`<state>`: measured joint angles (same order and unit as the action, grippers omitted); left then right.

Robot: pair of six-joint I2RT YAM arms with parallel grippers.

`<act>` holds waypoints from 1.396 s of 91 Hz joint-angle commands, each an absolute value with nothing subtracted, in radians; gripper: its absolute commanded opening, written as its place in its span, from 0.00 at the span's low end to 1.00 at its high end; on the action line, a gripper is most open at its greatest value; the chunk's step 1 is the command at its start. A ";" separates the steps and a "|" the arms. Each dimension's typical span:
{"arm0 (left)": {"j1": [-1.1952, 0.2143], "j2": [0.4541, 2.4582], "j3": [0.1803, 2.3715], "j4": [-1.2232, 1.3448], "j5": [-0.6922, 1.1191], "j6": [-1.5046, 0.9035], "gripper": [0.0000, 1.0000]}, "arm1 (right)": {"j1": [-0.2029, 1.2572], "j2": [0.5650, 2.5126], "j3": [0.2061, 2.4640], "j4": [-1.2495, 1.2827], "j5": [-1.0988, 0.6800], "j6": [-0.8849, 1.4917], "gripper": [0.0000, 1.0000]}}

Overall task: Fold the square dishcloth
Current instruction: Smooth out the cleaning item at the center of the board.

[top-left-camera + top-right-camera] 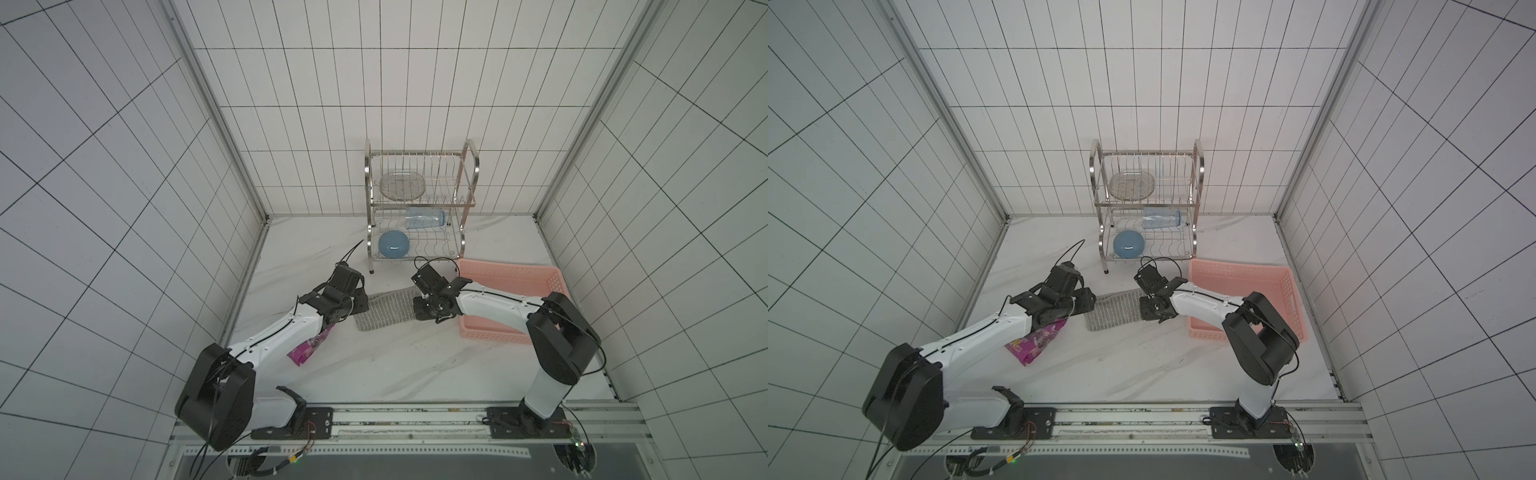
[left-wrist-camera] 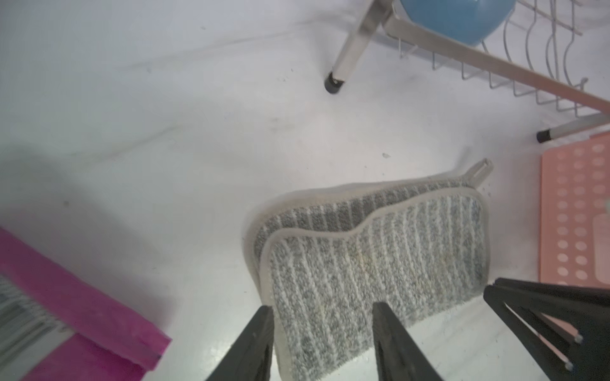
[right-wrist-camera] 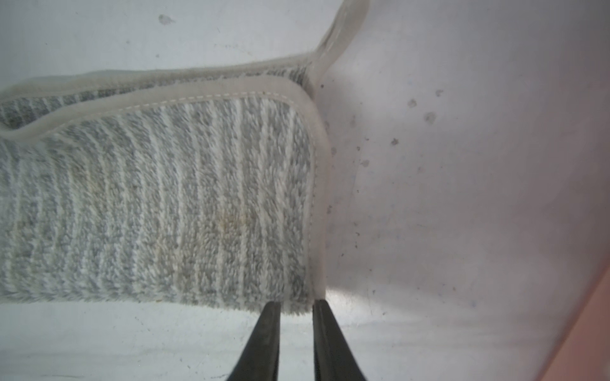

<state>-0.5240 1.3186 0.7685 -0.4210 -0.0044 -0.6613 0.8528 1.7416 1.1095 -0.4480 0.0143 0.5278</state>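
The square dishcloth point(image 1: 386, 311) point(image 1: 1115, 311) lies on the white table, folded in half, its upper layer a little short of the lower edge; it is grey with thin white stripes point(image 2: 379, 257) point(image 3: 165, 204). My left gripper point(image 1: 358, 305) point(image 2: 323, 306) is open at the cloth's left end, its fingers standing either side of the cloth's corner without pinching it. My right gripper point(image 1: 419, 309) point(image 3: 295, 305) is at the right end, its jaws slightly open at the corner at the fold. A hanging loop point(image 2: 478, 170) sticks out at the far corner.
A pink basket point(image 1: 555, 286) point(image 2: 574, 214) sits just right of the cloth, under my right arm. A metal dish rack point(image 1: 415, 203) stands behind with a blue bowl point(image 1: 393, 244), a bottle point(image 1: 424, 218) and a glass plate point(image 1: 402, 185). A magenta snack bag point(image 1: 307, 349) point(image 2: 66, 297) lies under my left arm.
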 commanded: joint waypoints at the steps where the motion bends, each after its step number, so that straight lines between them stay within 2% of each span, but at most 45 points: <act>1: -0.565 1.334 0.726 -0.299 0.119 -0.718 0.41 | 0.860 1.713 1.153 -0.466 0.000 0.534 0.22; 13: -0.616 1.386 0.723 -0.226 0.157 -0.746 0.34 | 0.865 1.719 1.167 -0.458 -0.040 0.545 0.19; 49: -0.617 1.513 0.710 -0.151 0.188 -0.757 0.31 | 0.888 1.759 1.180 -0.411 -0.147 0.584 0.19; 70: -0.583 1.495 0.659 -0.135 0.221 -0.759 0.29 | 0.890 1.786 1.175 -0.382 -0.187 0.589 0.19; 127: -0.503 1.432 0.620 -0.182 0.242 -0.712 0.29 | 0.832 1.819 1.121 -0.383 -0.136 0.598 0.18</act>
